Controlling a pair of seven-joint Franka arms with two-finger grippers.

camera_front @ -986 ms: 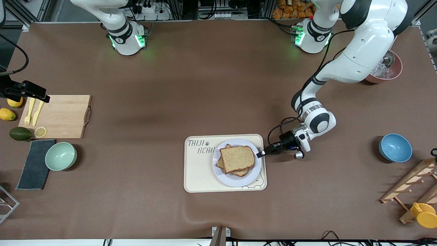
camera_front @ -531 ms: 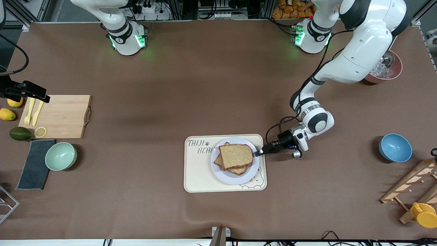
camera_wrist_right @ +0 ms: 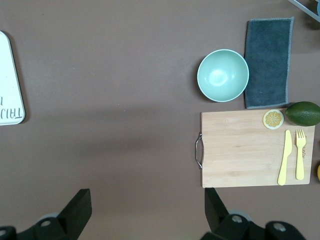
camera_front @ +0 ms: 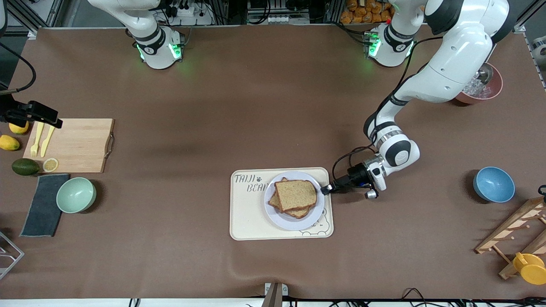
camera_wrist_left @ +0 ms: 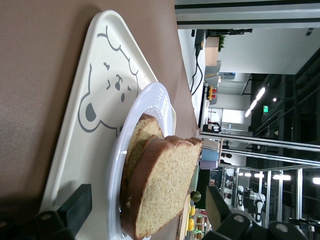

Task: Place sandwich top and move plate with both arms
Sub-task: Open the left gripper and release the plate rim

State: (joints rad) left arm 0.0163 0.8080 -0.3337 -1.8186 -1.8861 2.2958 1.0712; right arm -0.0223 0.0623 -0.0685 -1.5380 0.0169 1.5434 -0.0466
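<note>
The sandwich top (camera_front: 296, 195) lies flat on a second slice (camera_front: 298, 211), a stack of two on the one plate (camera_front: 293, 223). The plate sits on the tray (camera_front: 247, 217), at the tray's end toward the left arm's end of the table. The top slice's rounded edge faces the left arm's end, its long axis running along the table between the two arm ends.

The left gripper (camera_front: 326, 189) has its fingers (camera_wrist_left: 75, 204) spread wide, holding nothing, low at the tray's edge just beside the plate rim; one finger stands on each side of the bread stack in the left wrist view (nothing between the pads). The tray carries the words "TAIJI BEAR" and a bear drawing.

The right gripper (camera_wrist_right: 145, 202) waits, fingers wide and empty, over bare table near the one cutting board (camera_front: 79, 145), well apart from the tray. By that board: one green bowl (camera_front: 76, 195), one grey cloth (camera_front: 43, 204), one yellow fork (camera_front: 36, 140) and one knife (camera_front: 47, 140).
</note>
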